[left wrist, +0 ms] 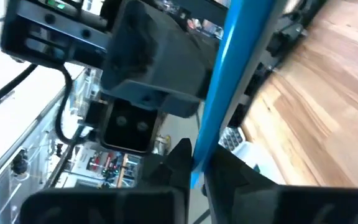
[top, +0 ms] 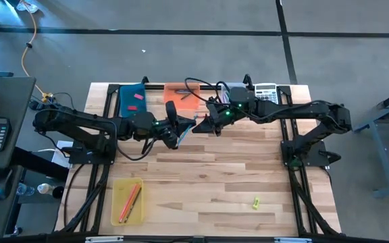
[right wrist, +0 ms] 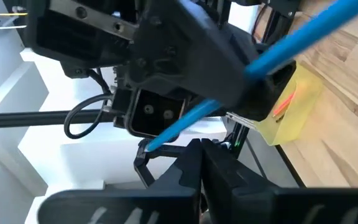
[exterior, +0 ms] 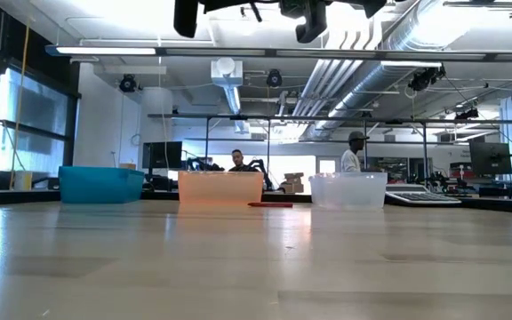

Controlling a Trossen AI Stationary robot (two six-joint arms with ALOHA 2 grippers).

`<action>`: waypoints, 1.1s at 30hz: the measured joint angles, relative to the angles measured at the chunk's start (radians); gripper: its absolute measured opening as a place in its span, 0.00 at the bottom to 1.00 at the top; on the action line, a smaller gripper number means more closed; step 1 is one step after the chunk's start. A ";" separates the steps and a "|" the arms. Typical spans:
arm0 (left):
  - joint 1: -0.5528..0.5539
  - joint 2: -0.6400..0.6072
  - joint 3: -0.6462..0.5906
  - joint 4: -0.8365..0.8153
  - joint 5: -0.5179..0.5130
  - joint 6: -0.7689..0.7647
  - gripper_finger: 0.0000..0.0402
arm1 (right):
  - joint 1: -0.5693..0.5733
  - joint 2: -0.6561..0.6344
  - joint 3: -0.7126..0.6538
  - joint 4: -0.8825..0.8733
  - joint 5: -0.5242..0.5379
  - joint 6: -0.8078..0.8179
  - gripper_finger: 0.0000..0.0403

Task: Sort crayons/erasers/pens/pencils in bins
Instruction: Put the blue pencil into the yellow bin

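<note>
Left gripper and right gripper meet mid-air, the left jaws clamped on the blue pen.

Both arms are dark, near-black, built of boxy segments. Small green lights glow on the wrist housings behind the left claw and the right claw. Black cables loop along the links. Each wrist block carries two round screws.

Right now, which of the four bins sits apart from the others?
The yellow bin. It lies alone at the table's near-left corner with pencils in it, while the blue bin, orange bin and clear bin line the far edge.
</note>
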 joint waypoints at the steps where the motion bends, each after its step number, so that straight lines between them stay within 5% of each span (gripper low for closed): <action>1: 0.000 0.000 0.000 -0.010 -0.001 0.000 0.03 | 0.000 0.000 0.000 0.000 0.000 -0.008 0.01; 14: 0.003 -0.001 -0.001 -0.064 -0.105 -0.114 0.01 | -0.028 -0.050 0.000 -0.063 -0.026 -0.230 0.27; 22: 0.017 -0.001 -0.001 -0.131 -0.096 -0.377 0.01 | -0.055 -0.183 0.000 -0.278 0.152 -0.781 0.40; 27: 0.060 -0.001 0.051 -0.313 0.011 -0.680 0.01 | -0.041 -0.204 0.000 -0.336 0.300 -1.185 0.41; 33: 0.150 0.010 0.125 -0.463 0.286 -0.947 0.01 | -0.027 -0.143 0.000 -0.245 0.342 -1.324 0.38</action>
